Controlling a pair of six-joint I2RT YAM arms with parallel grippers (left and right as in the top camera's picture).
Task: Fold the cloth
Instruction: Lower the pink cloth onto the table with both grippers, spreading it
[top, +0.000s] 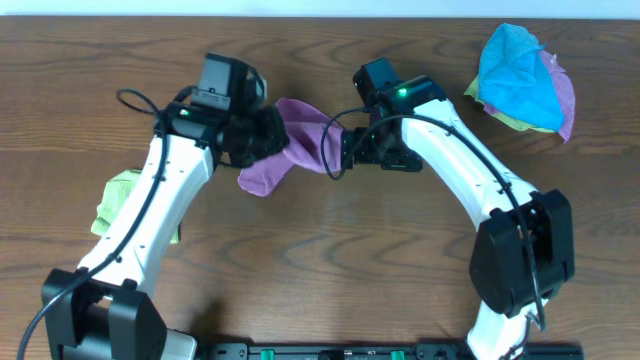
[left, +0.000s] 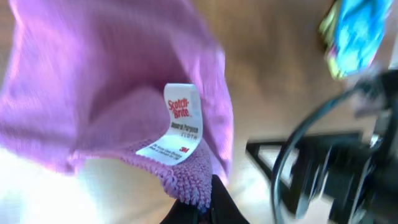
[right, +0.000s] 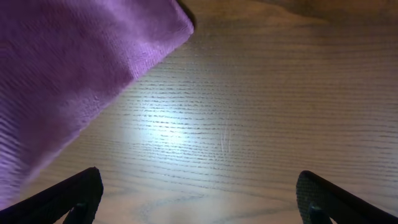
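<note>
One corner of the magenta cloth, at its white Scotch-Brite tag, we log as pinched in the closed left gripper over the wooden table, likely to spread it, while the right gripper gapes empty beside a free corner.

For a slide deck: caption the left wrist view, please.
Left gripper pinches the purple cloth at its tagged corner, white label facing the camera, blue cloth beyond.

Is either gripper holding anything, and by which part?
The left gripper pinches the cloth at its edge beside the white tag; the right gripper is open, holding nothing.
</note>
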